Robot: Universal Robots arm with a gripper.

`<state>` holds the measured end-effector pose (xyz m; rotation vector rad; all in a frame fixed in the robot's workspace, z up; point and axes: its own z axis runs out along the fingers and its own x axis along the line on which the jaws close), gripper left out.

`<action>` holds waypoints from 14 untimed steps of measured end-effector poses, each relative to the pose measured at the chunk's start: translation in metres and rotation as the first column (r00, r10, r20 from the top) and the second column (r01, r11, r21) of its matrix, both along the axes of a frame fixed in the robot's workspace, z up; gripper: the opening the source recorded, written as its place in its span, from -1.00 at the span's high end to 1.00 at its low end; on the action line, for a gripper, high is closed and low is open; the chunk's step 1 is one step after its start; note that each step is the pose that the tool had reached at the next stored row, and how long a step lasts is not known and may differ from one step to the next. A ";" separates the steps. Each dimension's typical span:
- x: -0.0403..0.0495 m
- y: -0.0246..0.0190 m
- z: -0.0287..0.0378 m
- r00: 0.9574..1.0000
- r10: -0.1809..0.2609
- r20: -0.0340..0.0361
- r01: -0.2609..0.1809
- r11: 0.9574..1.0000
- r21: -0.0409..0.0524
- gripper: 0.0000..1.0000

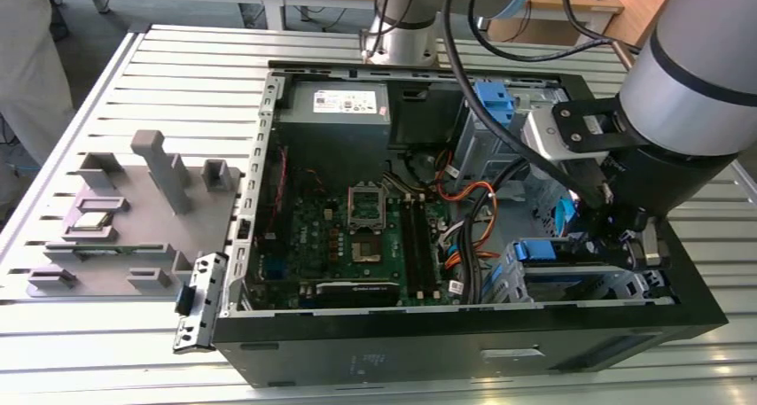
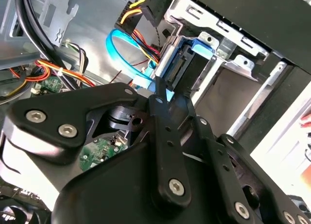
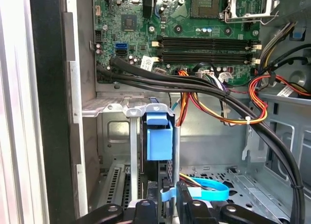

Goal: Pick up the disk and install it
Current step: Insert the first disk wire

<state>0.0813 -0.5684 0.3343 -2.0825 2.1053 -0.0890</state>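
The disk [image 3: 159,136] stands on edge in its blue carrier, partway inside the metal drive cage [image 3: 109,107] at the front corner of the open computer case [image 1: 473,334]. In the exterior view the disk's blue carrier [image 1: 542,250] shows at the top of the cage [image 1: 591,285], on that view's right. My gripper [image 1: 621,244] hangs just over it. In both wrist views the black fingers [image 3: 146,209] close on the disk's near end [image 2: 187,63], one fingertip [image 2: 158,90] against the carrier's edge.
Thick black cables [image 3: 204,90] and orange-yellow wires [image 3: 257,100] run past the cage. A light-blue flat cable [image 3: 209,190] loops beside it. The motherboard [image 1: 367,232] and power supply [image 1: 349,104] fill the case. A grey fixture [image 1: 130,210] sits on the exterior view's left.
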 end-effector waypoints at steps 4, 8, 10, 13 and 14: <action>0.0001 0.0000 0.0091 1.000 0.000 0.000 0.000 1.000 0.000 0.40; 0.0001 0.0000 0.0204 1.000 0.000 0.000 0.000 1.000 0.000 0.40; 0.0001 0.0000 0.0235 1.000 0.000 0.000 0.000 1.000 0.000 0.40; 0.0001 0.0000 0.0235 1.000 0.000 0.000 0.000 1.000 0.000 0.40; 0.0002 0.0000 0.0235 1.000 0.000 0.000 0.000 1.000 0.000 0.40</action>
